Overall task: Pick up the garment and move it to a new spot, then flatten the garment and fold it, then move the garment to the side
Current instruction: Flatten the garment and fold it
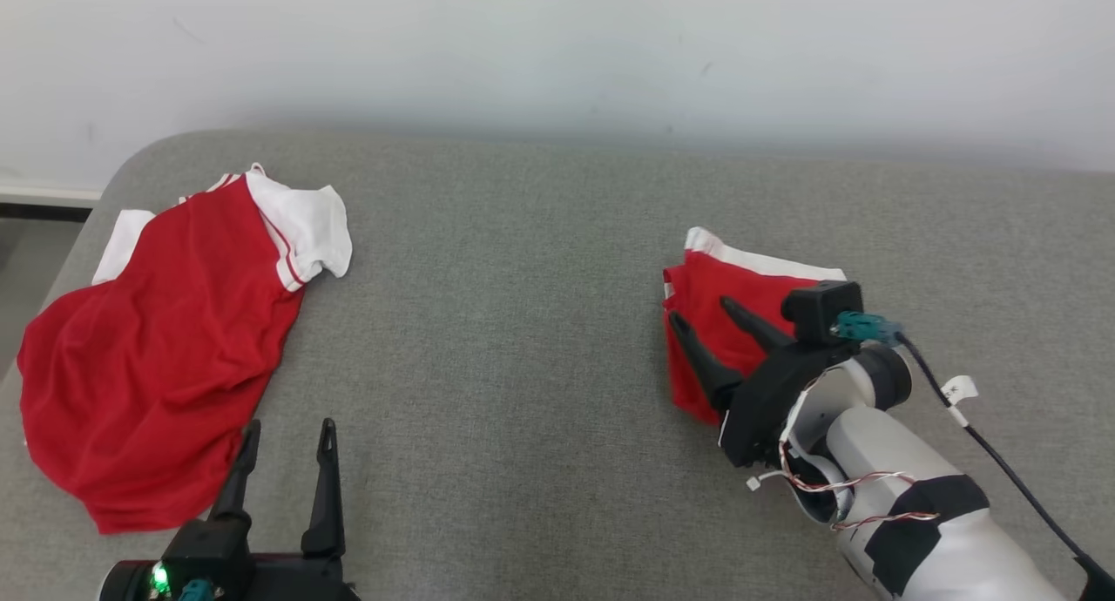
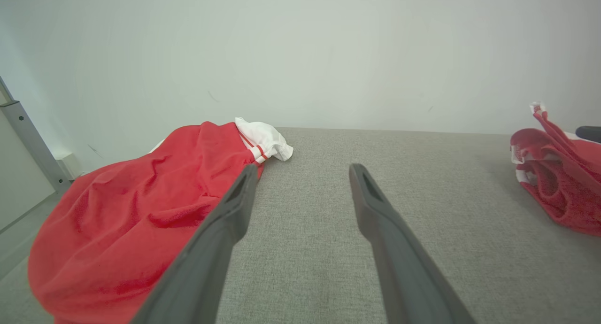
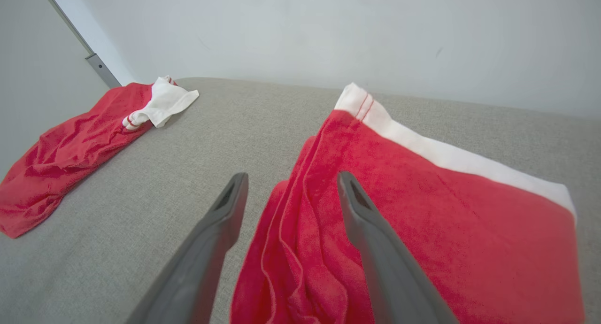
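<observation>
Holding nothing w/ R gripper [image 1: 701,311] – fingers spread over folded edge of red garment [image 1: 749,283], lying on grey cushion [image 1: 523,322], right side. L gripper [image 1: 290,427] likewise open, empty. Back out straight & high – avoid snagging folds.

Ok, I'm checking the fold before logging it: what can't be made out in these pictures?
- Head view: the right pincer and its arm cover the folded garment's near right corner.
- Left wrist view: the right edge cuts off the folded garment; the left pincer's finger hides part of the red shirt.
- Right wrist view: the bottom edge cuts its near layers; whether fingers touch cloth is unclear.
</observation>
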Robot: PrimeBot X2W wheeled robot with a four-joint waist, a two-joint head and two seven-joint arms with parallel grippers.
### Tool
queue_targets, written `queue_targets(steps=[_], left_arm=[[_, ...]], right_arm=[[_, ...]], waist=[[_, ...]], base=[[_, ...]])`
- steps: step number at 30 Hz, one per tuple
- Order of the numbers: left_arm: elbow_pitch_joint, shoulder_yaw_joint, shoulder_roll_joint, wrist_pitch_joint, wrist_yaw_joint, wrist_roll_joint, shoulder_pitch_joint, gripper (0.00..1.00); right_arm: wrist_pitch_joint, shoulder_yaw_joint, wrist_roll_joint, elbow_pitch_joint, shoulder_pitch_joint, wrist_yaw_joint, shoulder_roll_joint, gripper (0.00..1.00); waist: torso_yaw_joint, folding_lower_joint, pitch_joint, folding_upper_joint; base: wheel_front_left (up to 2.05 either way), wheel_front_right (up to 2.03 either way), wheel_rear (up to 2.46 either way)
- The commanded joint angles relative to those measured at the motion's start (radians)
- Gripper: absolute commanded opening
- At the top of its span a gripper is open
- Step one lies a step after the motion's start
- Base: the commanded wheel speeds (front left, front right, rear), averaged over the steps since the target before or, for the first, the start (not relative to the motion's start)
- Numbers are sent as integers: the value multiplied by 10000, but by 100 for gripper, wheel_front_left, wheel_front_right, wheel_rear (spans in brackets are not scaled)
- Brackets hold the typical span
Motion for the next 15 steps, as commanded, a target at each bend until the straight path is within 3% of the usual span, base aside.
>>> queue_targets(steps=[1,7,15], left_arm=[[-14,120,14,-32,37,5,186,100],[-170,382,79,-32,28,34,438,100],[-331,547,86,-32,38,152,544,100]], right_arm=[[-304,-15,200,-271,114,-22,-188,100],[-1202,-621,288,-1111,534,-22,-1066,100],[-1912,-2426,54,-1700,1586,-22,-1715,100]], waist=[[-138,1,-143,0],[-389,1,-302,0],[-654,1,-287,0]], base=[[0,0,0],[0,0,0],[0,0,0]])
